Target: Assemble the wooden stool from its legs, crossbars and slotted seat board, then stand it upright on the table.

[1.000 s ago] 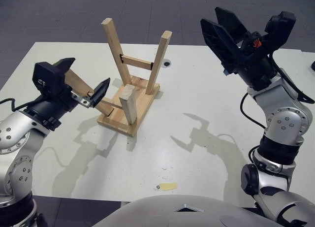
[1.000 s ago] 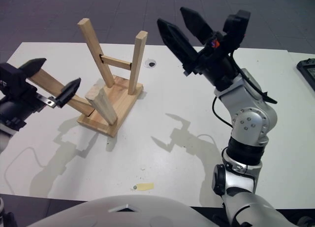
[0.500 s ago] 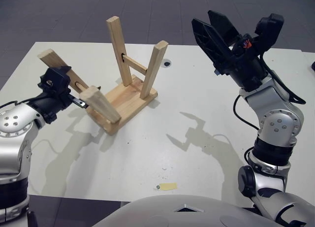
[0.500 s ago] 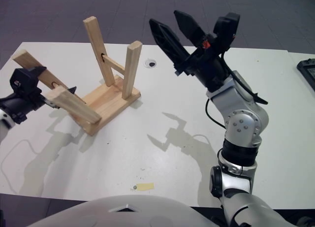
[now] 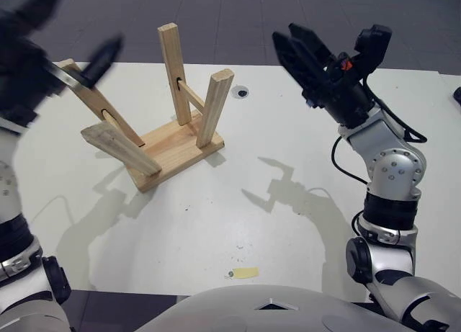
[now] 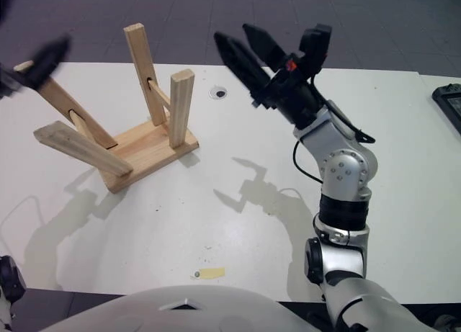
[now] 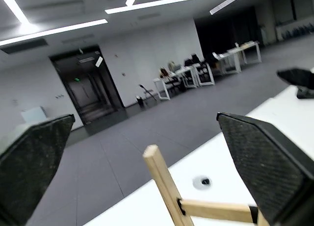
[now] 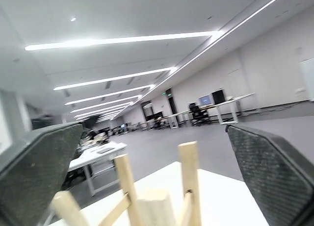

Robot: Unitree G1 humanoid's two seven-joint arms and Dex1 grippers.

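The wooden stool stands upside down on the white table [image 5: 288,224], its seat board [image 5: 173,146] flat on the surface. Two legs stand near upright, joined by a crossbar [image 5: 189,94]. Two more legs [image 5: 101,105] lean out toward the left. My left gripper [image 5: 72,31] hangs open above the top of the leaning leg, touching nothing. In the left wrist view its fingers [image 7: 265,167] are spread wide, with a leg top [image 7: 159,174] beyond them. My right gripper [image 5: 299,47] is open in the air to the right of the stool, its fingers [image 8: 270,172] wide apart.
A small yellow tag [image 5: 245,273] lies near the table's front edge. A round hole [image 5: 243,93] sits in the table behind the stool. A dark object [image 6: 450,101] lies at the far right edge.
My left gripper has let go of the leaning leg and risen up and to the left. The stool has turned and slid on the table. My right gripper has drifted left.
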